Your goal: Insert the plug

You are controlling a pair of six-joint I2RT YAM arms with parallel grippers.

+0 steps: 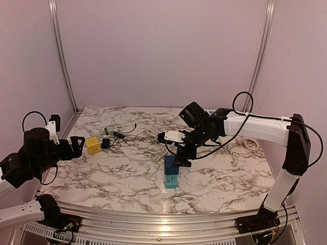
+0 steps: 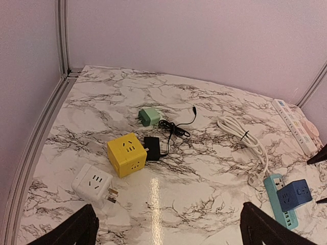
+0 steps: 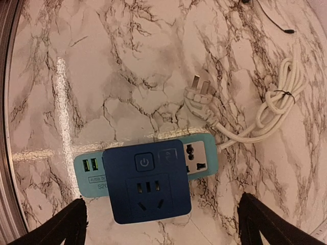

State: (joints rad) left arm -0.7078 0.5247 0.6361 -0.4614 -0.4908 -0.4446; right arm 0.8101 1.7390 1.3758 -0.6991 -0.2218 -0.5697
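- near the middle of the marble table point(image 1: 127, 176): teal power strip point(image 1: 171, 181), long axis running near to far.
- on top of the strip: dark blue adapter plug point(image 1: 169, 165), covering its middle stretch; in the right wrist view, power button and three-pin socket face up on the adapter point(image 3: 148, 186); cannot tell how deep its pins sit.
- uncovered on the teal strip point(image 3: 202, 153): one universal socket at one end, two usb ports at the other.
- directly above the adapter: right gripper point(image 1: 182, 159), jaws spread wide, pinching nothing; in its wrist view, fingers point(image 3: 59, 227) at the two lower corners, well apart from the adapter's sides.
- just beyond the strip: white cable point(image 3: 278, 99) in a tied coil, its three-pin plug point(image 3: 198, 91) lying loose on the marble.
- at the left side: left gripper point(image 1: 76, 146), raised off the table, jaws spread and empty, fingers point(image 2: 74, 229) wide apart in its own view.
- just right of that gripper: yellow cube socket point(image 2: 126, 154), a black charger point(image 2: 152, 148) touching its right face, thin black cord point(image 2: 176, 127) trailing away.
- near the yellow cube, on its near-left side: white cube adapter point(image 2: 93, 182), pins pointing right.
- beyond the yellow cube: small green charger point(image 2: 149, 117).
- at the far right: white power strip point(image 2: 294, 120) along the wall.
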